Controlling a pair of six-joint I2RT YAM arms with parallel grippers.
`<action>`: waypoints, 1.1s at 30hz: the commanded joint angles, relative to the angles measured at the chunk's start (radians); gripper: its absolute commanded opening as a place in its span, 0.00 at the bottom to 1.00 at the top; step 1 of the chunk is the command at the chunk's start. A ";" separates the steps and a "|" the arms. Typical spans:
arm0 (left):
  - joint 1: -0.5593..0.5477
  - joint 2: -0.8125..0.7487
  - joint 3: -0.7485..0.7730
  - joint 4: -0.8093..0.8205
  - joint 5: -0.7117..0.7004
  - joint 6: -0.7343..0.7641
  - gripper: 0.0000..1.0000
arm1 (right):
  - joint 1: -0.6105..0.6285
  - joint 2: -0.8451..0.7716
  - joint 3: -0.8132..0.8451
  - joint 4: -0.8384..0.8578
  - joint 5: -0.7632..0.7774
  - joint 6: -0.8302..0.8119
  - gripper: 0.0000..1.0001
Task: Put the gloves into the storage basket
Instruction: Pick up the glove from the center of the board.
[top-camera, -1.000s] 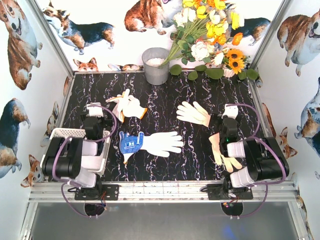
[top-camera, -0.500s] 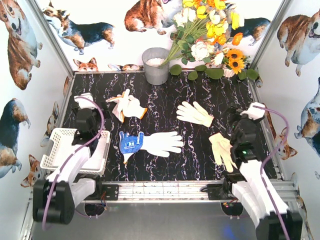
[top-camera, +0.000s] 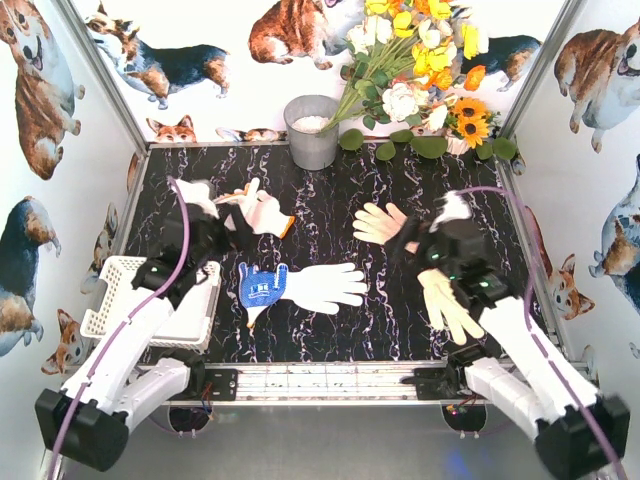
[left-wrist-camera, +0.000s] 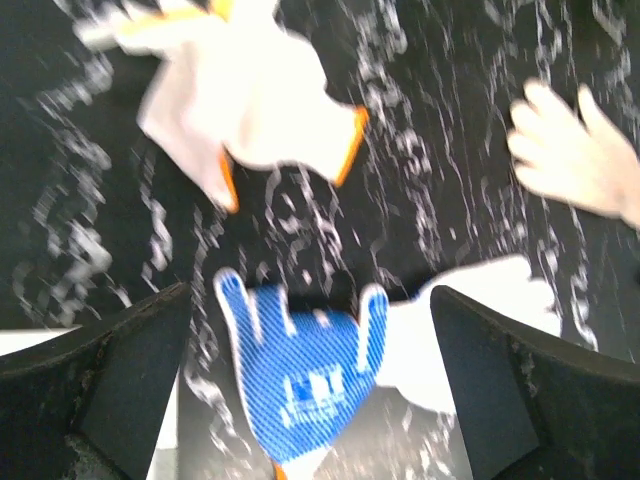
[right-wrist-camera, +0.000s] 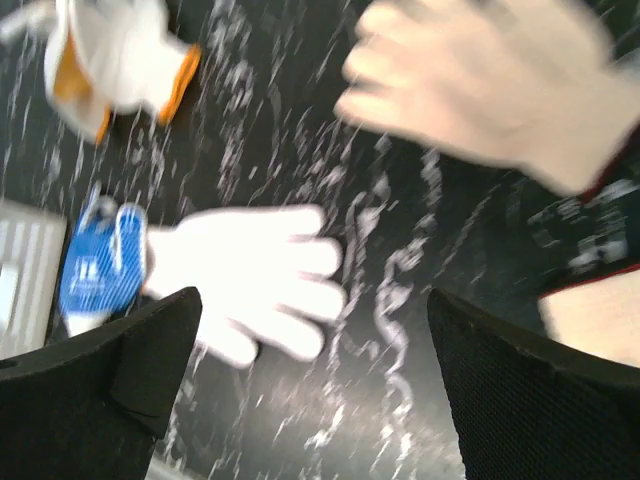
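Basket (top-camera: 108, 290) partly beneath left arm (top-camera: 135, 335); wrist views motion-blurred.

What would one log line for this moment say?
left gripper: open, empty | right gripper: open, empty | gloves: on table | basket: no glove seen inside

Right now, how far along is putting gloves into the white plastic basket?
Done: nothing; no glove shows in the white lattice plastic basket. In hand: nothing; left gripper and right gripper are open, empty. Left: orange-cuffed white glove, blue-patched glove, plain white glove, far cream glove, near cream glove, on the black marbled table.
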 joint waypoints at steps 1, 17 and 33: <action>-0.146 -0.026 -0.027 -0.190 -0.004 -0.220 0.96 | 0.174 0.031 0.005 -0.035 -0.015 0.156 0.99; -0.460 -0.038 -0.192 -0.347 -0.268 -0.635 0.82 | 0.292 0.171 -0.035 0.079 -0.067 0.272 0.92; -0.457 0.012 -0.317 -0.169 -0.294 -0.570 0.56 | 0.314 0.185 0.027 -0.016 -0.095 0.205 0.93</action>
